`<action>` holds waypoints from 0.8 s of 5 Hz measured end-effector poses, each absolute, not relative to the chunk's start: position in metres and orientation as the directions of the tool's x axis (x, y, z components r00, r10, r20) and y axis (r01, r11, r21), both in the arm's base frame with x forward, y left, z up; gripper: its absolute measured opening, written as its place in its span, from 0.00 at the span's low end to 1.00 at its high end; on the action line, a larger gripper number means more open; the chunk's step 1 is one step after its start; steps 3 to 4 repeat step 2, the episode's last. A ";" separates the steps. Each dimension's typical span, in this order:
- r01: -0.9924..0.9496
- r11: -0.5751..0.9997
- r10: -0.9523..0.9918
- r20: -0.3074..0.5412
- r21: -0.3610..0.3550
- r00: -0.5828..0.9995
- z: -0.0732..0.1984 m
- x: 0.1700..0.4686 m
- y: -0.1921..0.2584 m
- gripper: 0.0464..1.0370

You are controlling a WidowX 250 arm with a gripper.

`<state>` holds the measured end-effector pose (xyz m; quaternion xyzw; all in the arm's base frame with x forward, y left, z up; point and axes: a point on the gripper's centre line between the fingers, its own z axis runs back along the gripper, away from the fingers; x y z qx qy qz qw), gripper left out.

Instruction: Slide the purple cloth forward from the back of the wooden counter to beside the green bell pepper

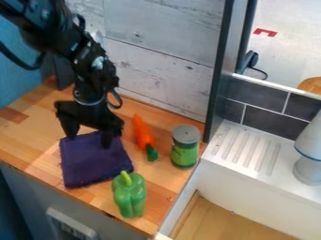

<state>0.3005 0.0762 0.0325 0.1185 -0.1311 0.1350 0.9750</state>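
Note:
My gripper (88, 139) hangs down over the back edge of a folded dark purple cloth (94, 164), its two fingers spread apart and open. The fingertips are close to the cloth; whether they touch it I cannot tell. Right of the gripper an orange carrot with a green end (143, 133) lies on the wooden counter. Farther right stands a green can with a grey lid (185, 149). A green bell pepper (129, 196) is at the cloth's front right corner, near the counter's front edge.
The wooden counter (25, 136) is backed by a whitewashed plank wall (160, 70). A dark upright post (219, 65) rises at its right back. Beyond are a white ribbed drainboard (248, 147), a white sink wall and a white, bottle-like object (308, 161).

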 end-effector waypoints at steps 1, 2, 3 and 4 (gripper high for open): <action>-0.271 0.948 0.180 0.417 0.170 0.891 0.078 0.303 0.074 0.97; -0.266 0.952 0.173 0.449 0.154 0.877 0.116 0.288 0.075 0.97; -0.266 0.952 0.173 0.449 0.154 0.877 0.116 0.288 0.075 0.97; -0.266 0.952 0.173 0.449 0.154 0.877 0.116 0.288 0.075 0.97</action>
